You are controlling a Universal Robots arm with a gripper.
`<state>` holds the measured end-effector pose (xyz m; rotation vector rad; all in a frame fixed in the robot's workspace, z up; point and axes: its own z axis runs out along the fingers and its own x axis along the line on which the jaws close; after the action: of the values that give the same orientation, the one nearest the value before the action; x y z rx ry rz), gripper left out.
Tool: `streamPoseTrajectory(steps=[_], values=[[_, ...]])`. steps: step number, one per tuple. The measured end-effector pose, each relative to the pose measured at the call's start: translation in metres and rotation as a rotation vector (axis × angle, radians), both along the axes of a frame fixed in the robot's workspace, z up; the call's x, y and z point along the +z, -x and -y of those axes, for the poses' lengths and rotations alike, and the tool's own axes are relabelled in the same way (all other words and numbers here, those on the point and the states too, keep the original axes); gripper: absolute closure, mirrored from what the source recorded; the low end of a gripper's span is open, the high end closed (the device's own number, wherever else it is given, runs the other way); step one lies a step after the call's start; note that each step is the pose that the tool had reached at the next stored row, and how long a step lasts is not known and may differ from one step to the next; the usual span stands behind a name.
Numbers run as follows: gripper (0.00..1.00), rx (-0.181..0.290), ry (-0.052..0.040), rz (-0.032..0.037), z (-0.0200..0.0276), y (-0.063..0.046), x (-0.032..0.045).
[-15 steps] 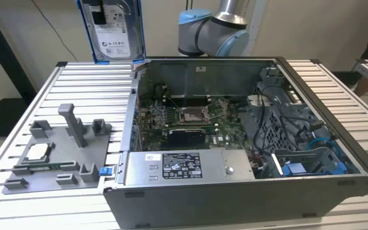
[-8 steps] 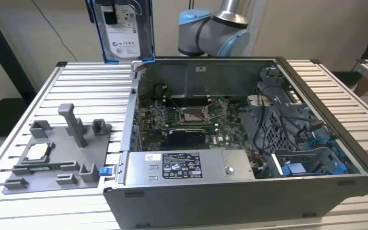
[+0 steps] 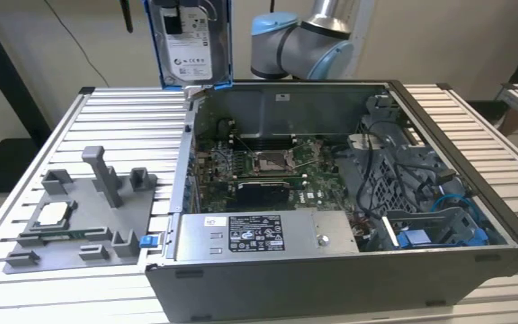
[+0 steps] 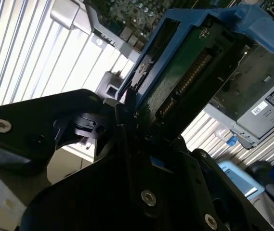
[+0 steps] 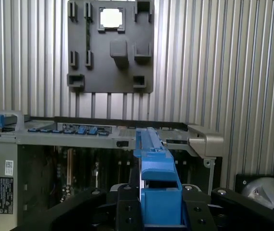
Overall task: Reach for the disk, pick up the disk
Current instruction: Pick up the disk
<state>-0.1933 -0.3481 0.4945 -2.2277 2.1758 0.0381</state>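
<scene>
The disk (image 3: 192,42) hangs upright in the air above the back left corner of the open computer case (image 3: 331,270), its silver face and white label toward the exterior view, a blue bracket along its edges. In the first wrist view the disk (image 5: 157,173) shows edge-on as a blue bar, with my gripper (image 5: 160,212) shut on it from both sides by its black fingers (image 5: 127,208). In the second wrist view the disk's (image 4: 185,67) dark underside and blue frame rise out of the gripper (image 4: 132,118).
A grey fixture plate (image 3: 88,216) with posts and a small square silver chip (image 3: 50,214) lies on the slatted table (image 3: 106,121) at the exterior view's left. Inside the case are the motherboard (image 3: 268,169), power supply (image 3: 259,233) and a blue drive bay (image 3: 439,229).
</scene>
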Motion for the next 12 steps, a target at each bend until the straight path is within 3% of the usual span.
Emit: streamPoseTrajectory(steps=[12], values=[[1.0, 0.0, 0.0002, -0.0002, 0.0, -0.039, 0.0001]])
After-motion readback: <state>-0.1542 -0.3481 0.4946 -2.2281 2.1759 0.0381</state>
